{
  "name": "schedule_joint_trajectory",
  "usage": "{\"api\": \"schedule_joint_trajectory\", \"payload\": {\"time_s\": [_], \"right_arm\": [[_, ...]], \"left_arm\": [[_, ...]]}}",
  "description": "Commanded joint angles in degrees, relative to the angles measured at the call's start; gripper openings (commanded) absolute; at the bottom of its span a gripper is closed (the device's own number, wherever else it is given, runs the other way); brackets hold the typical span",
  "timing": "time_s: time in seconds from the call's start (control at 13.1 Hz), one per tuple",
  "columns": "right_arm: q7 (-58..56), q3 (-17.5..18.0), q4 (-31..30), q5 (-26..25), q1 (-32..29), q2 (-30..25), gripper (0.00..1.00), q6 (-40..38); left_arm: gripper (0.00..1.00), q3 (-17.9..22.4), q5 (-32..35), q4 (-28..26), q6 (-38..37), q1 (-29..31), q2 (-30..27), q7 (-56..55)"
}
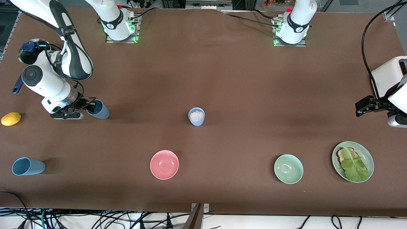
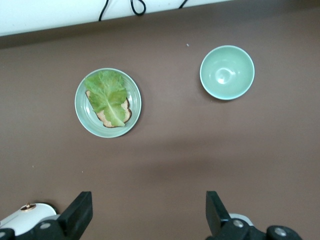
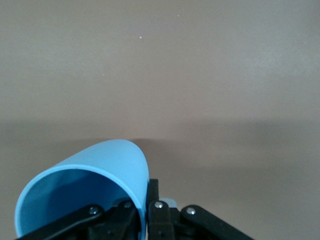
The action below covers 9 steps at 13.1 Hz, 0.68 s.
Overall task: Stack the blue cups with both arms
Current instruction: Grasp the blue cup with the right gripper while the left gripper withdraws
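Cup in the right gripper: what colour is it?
Light blue cup, pinched at its rim by the right gripper; clearest in the right wrist view.

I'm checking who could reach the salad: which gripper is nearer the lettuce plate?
Left. The left gripper hangs over bare table beside the lettuce plate; the right gripper grips a blue cup at the table's right-arm end.

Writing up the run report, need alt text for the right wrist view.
The right claw is shut on the rim of a light blue cup, which tilts with its open mouth toward the camera. Bare brown table fills the remainder of the view.
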Motion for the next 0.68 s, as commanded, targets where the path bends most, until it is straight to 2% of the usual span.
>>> {"api": "schedule_joint_trajectory", "payload": {"time_s": [0.0, 0.15, 0.3, 0.61], "right_arm": [[0.91, 2.0, 9.52, 0.34, 0.02, -0.57, 0.0, -13.54], [4.58, 2.26, 14.72, 0.69, 1.5, -0.3, 0.0, -20.6], [9.76, 3.84, 17.81, 0.96, 2.48, -0.56, 0.0, -25.09], [25.21, 12.96, 21.42, 0.96, 2.48, -0.92, 0.0, -29.41]], "left_arm": [[1.0, -0.52, -0.47, -6.81, -0.78, 0.08, -5.45, 1.53], [1.0, -0.53, -0.64, -6.81, -4.82, -0.09, -6.77, 1.54], [1.0, -0.44, -0.73, -6.29, -4.75, -0.09, -6.95, 1.27], [1.0, -0.7, -0.38, -6.46, -3.44, -0.79, -6.86, 1.01]]}}
